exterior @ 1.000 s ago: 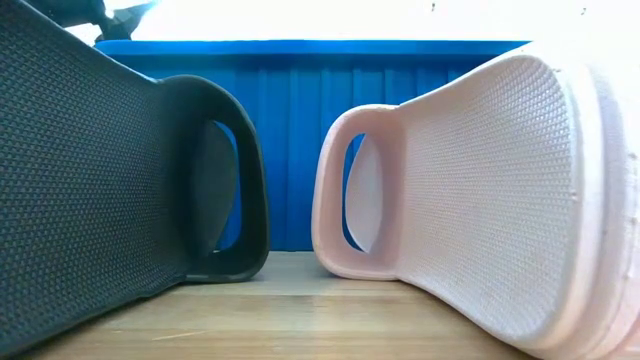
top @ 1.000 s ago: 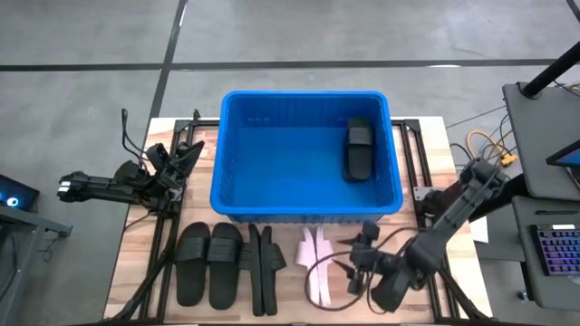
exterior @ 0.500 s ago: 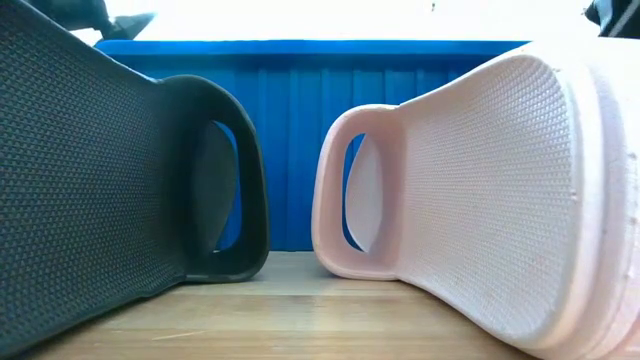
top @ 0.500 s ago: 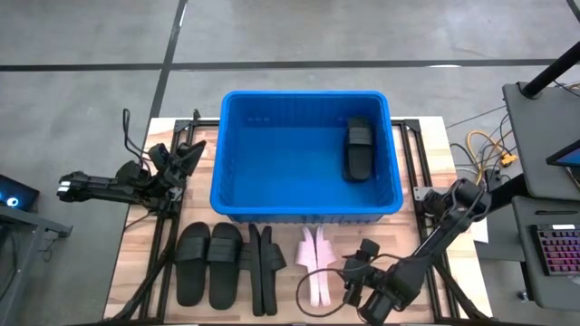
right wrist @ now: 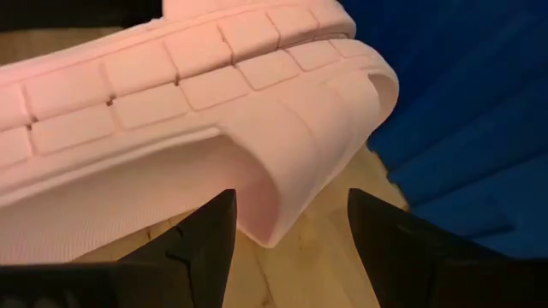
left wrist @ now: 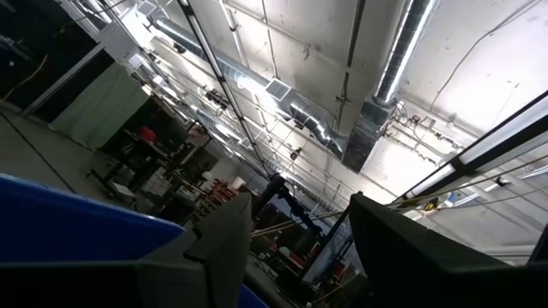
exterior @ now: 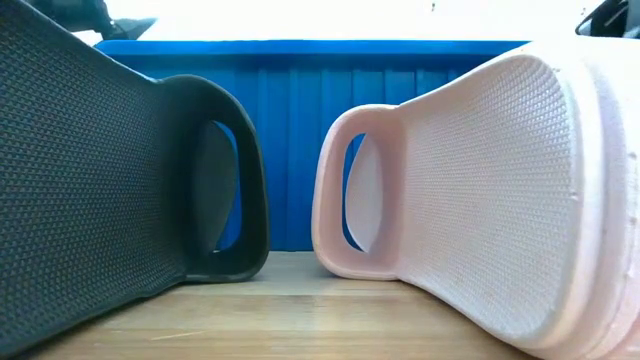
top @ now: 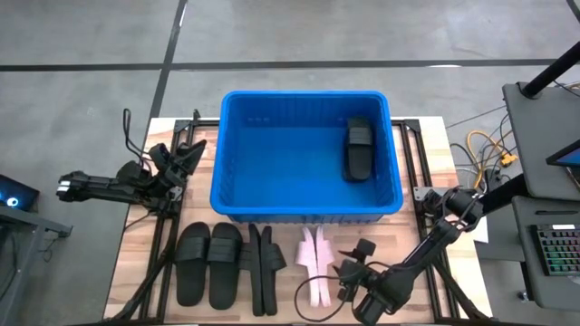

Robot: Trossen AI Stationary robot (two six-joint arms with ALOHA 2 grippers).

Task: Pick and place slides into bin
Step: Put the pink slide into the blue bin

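Note:
The blue bin (top: 237,154) stands at the table's far middle with one black slide (top: 358,149) lying in it. A pale pink pair (top: 316,263) stands on edge in front of the bin; it also shows in the low view (exterior: 480,190). My right gripper (top: 348,271) is low, just right of the pink pair, and open. In the right wrist view the fingers (right wrist: 201,248) point at a pink slide's strap side (right wrist: 282,162), with no contact showing. My left gripper (top: 188,154) is open and empty beside the bin's left wall, tilted upward.
Two black slides (top: 209,263) lie flat at the near left. Two more (top: 262,268) stand on edge between them and the pink pair. One black slide fills the low view's left (exterior: 100,180). Cables loop on the table by my right arm (top: 313,303).
My right gripper has dropped almost straight down toward the table, closing in on the pink pair, with its arm folding lower. The slides have not moved.

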